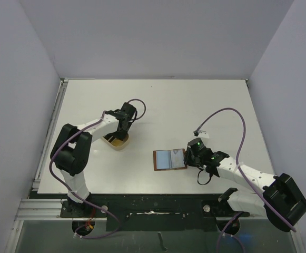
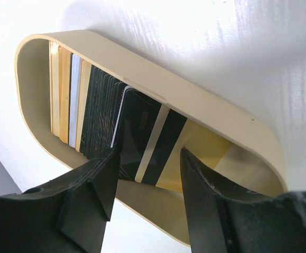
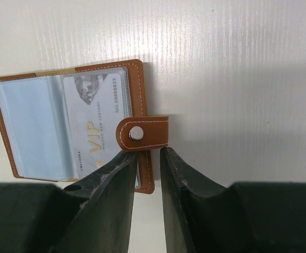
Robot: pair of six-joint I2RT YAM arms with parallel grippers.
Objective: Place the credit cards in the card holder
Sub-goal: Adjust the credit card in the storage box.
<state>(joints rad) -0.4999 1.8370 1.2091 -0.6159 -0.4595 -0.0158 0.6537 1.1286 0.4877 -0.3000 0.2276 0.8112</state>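
Observation:
A tan oblong tray (image 2: 158, 95) holds the credit cards (image 2: 105, 110) standing on edge, tan, pale and dark ones. My left gripper (image 2: 148, 158) is open over the tray's near wall. A dark card (image 2: 139, 132) and a gold card with a black stripe (image 2: 195, 153) show between its fingers. From above, the tray (image 1: 116, 142) lies under that gripper (image 1: 120, 134). The brown card holder (image 3: 142, 105) lies open and flat, with a pale VIP card (image 3: 97, 126) in a clear sleeve. My right gripper (image 3: 149, 152) sits narrowly open astride its right edge, just below the snap tab (image 3: 145, 133).
The card holder (image 1: 168, 159) lies near the table's front, to the left of my right gripper (image 1: 190, 158). The white table (image 1: 158, 105) is walled at the back and both sides. A black rail (image 1: 158, 206) runs along the near edge. Purple cables loop above both arms.

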